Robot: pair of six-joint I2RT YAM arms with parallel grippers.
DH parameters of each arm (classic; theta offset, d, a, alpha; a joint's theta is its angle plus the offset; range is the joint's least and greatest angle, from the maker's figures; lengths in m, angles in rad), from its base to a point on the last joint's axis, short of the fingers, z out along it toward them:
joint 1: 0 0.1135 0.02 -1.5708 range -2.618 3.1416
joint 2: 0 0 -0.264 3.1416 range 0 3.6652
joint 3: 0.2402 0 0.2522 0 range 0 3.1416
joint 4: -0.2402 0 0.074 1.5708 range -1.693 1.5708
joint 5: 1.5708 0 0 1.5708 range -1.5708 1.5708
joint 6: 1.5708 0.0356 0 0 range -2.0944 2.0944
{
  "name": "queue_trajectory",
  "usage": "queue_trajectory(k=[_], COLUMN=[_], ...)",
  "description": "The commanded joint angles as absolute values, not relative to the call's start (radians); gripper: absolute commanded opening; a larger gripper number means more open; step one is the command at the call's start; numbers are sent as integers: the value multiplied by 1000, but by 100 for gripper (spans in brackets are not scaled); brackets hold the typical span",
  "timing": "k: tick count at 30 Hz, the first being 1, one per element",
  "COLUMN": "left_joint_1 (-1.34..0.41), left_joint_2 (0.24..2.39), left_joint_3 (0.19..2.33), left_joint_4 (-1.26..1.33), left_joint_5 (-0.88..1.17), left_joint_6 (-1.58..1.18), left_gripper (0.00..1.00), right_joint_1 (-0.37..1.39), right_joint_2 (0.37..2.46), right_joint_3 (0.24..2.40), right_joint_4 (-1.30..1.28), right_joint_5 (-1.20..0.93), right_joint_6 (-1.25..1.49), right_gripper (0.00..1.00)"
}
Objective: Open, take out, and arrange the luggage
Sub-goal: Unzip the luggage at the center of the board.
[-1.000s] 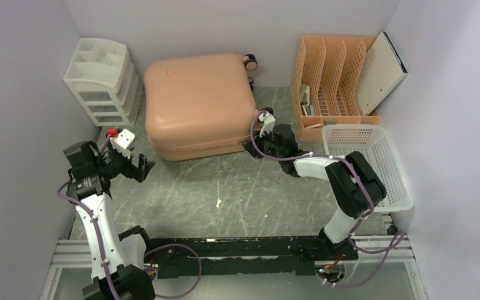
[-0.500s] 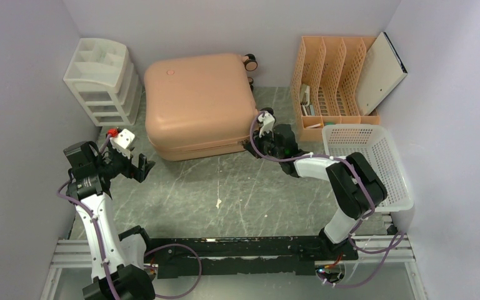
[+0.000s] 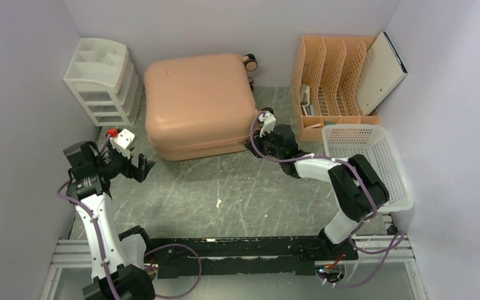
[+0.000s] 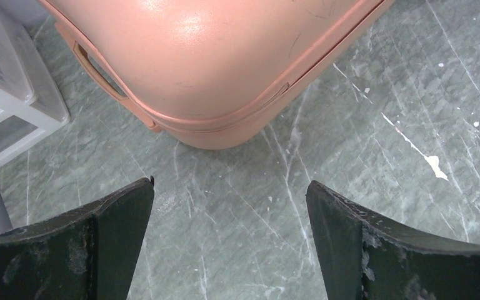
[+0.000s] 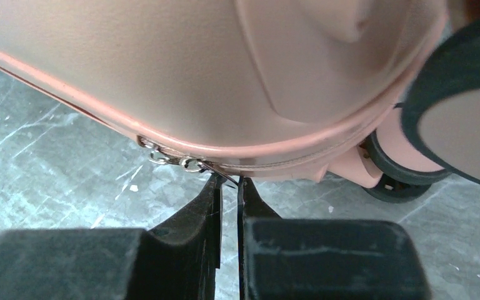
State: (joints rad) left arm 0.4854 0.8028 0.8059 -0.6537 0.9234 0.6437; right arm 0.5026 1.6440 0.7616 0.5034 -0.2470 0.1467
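The luggage is seen in plain salmon pink, with black wheels at its far right corner and a silver zip pull on its seam. The worktop is coloured grey-green and veined in white like marble. A white drawer unit is seen far left; an orange-tan slotted file rack and a white mesh basket are seen to the right. The left hand and right hand are finished in black.
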Motion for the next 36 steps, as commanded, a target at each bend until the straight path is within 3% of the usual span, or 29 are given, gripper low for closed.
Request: queue_trajectory(k=[1, 10, 19, 22, 26, 31, 36], left_joint_1=[492, 409, -291, -423, -526, -631, -698], left_joint_2=[802, 936, 1311, 1496, 1709, 1952, 2114], left_joint_3=[820, 1037, 1347, 1529, 1785, 2083, 2203], left_joint_4=[-621, -518, -409, -443, -512, -645, -667], left_joint_5=[964, 925, 227, 175, 265, 369, 407], left_joint_6=[636, 535, 425, 411, 401, 416, 415], left_gripper=[97, 97, 97, 97, 97, 97, 97], right_joint_1=[421, 307, 290, 269, 235, 140, 71], right_joint_2=[1596, 1605, 1677, 1707, 1672, 1644, 1621], right_joint_3=[779, 793, 872, 911, 867, 828, 787], right_joint_4=[543, 489, 433, 402, 463, 492, 555], right_joint_5=[-109, -177, -243, -332, -448, -667, -804], right_joint_6=[191, 250, 238, 227, 193, 174, 182], right_gripper=[0, 0, 0, 0, 1, 28, 37])
